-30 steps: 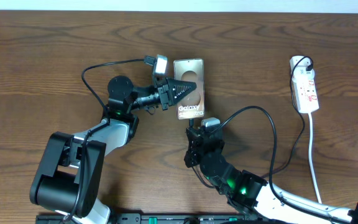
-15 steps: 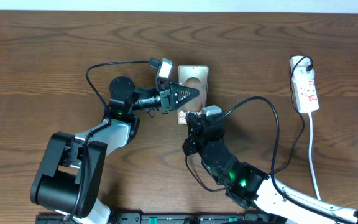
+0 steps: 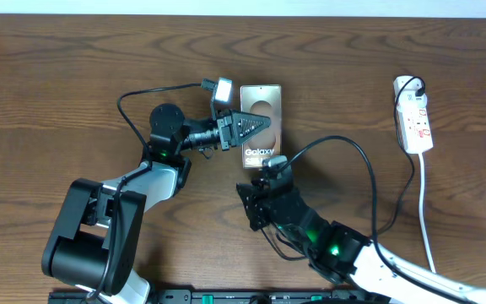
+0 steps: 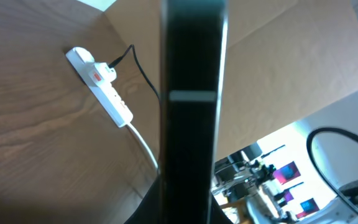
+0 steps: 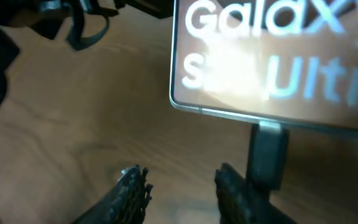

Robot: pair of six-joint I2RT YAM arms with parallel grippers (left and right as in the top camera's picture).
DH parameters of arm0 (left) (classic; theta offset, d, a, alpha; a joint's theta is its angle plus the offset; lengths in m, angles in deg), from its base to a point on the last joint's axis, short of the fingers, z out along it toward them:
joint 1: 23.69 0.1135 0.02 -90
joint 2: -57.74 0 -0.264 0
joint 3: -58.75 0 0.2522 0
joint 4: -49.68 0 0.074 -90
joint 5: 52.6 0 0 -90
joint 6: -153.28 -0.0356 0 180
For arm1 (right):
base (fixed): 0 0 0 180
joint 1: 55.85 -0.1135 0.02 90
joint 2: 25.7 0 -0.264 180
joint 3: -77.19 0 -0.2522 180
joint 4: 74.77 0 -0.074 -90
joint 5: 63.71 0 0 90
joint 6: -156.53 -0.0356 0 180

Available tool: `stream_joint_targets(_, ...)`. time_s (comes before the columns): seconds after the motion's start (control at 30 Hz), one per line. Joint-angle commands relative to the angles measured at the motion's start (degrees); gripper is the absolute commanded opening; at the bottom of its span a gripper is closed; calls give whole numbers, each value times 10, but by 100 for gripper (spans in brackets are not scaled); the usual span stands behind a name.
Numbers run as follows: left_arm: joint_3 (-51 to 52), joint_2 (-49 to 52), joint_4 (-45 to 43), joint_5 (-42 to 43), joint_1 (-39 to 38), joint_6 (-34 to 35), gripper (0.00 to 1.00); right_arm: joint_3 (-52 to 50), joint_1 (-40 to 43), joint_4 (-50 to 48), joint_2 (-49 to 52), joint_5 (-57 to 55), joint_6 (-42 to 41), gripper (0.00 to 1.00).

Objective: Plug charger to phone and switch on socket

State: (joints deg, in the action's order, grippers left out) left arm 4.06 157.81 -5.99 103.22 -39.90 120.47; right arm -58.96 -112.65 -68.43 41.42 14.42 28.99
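The phone point(image 3: 260, 154) is held above the table with its "Galaxy" lettering up. My left gripper point(image 3: 258, 127) is shut on it from the left; in the left wrist view the phone point(image 4: 191, 62) shows as a dark slab edge-on between the jaws. The charger's black plug tip point(image 5: 267, 152) sits against the near edge of the phone point(image 5: 272, 56). Its black cable point(image 3: 369, 169) loops off to the right. My right gripper point(image 5: 179, 177) is open and empty, just short of the phone, with the plug beside its right finger. It also shows in the overhead view point(image 3: 268, 175). The socket point(image 3: 414, 122) lies at the far right.
A white adapter point(image 3: 407, 83) sits in the far end of the socket, which also shows in the left wrist view point(image 4: 104, 90). The socket's thick white cord point(image 3: 424, 211) runs toward the table's front edge. The right arm's body point(image 3: 327, 245) covers the front middle.
My right gripper has drawn back from the phone's near edge toward the front and turned. The plug stays at the phone's edge. The left gripper still holds the phone, barely moved.
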Motion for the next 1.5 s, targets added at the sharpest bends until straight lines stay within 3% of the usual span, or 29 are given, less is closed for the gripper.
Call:
stream_joint_targets(0.0,-4,-7,-4,-10,1,47,7,17,7,43,-46,4,-46,36)
stream_joint_targets(0.3,-4,-7,0,-19,0,79,8,29,30,104,-59,4,-73,31)
stream_joint_targets(0.37,-4,-7,0,-20,0,86,7,29,32,104,-56,4,-65,35)
stream_joint_targets(0.43,-4,-7,0,-19,0,92,7,30,33,106,-57,5,-61,45)
stream_joint_targets(0.67,-4,-7,0,-14,0,91,7,42,33,122,-96,14,-59,48)
stream_joint_targets(1.03,-4,-7,0,-14,0,92,7,42,32,143,-38,19,-61,32)
stream_joint_targets(1.37,-4,-7,0,32,0,71,8,52,34,84,-17,-11,-29,1)
stream_joint_targets(1.47,-4,-7,0,47,-2,70,8,63,43,83,-17,-20,-14,1)
